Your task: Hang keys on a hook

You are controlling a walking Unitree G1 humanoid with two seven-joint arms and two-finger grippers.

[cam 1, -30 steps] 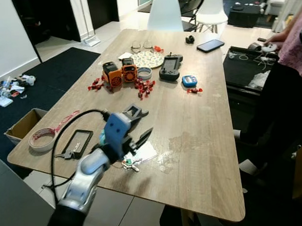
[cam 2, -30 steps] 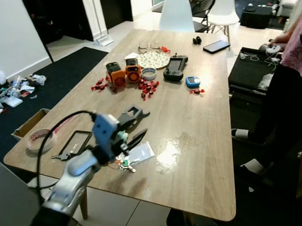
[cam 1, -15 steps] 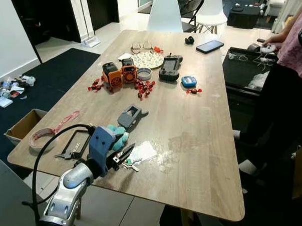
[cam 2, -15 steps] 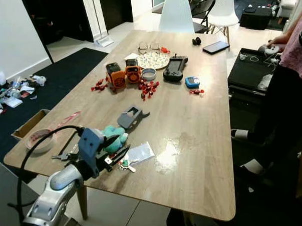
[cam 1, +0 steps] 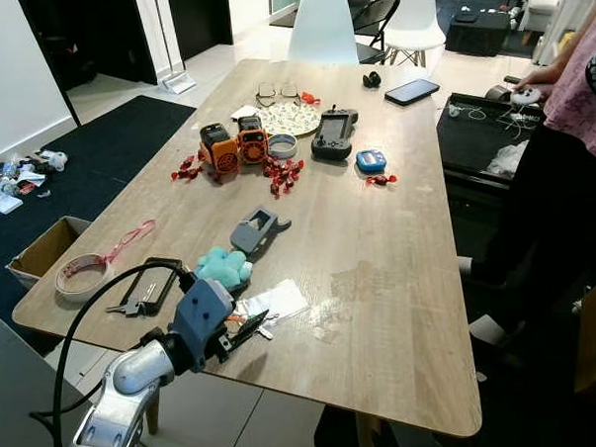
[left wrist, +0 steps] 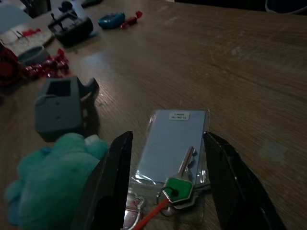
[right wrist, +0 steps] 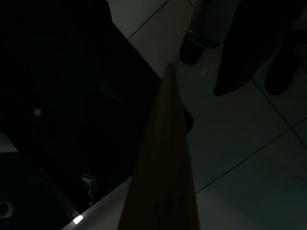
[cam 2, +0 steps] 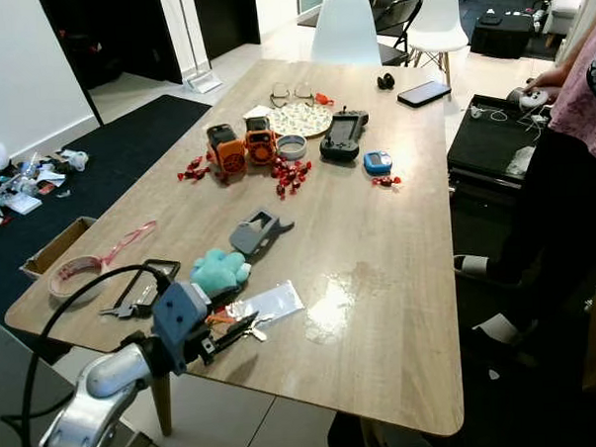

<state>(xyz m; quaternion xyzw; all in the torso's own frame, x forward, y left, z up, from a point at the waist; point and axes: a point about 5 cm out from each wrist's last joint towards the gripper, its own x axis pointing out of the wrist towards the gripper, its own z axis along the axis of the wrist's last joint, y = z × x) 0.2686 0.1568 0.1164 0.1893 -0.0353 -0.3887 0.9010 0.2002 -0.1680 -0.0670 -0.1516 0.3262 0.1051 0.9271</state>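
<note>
Reaching for the keys, which lie on a clear packet near the bench edge, the left end effector straddles them with fingers apart, needing to close before lifting.

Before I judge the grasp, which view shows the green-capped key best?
The left wrist view: the green-capped key lies close up on a clear packet, between the open left pincer. Both eye views show it small, partly hidden behind that pincer.
</note>
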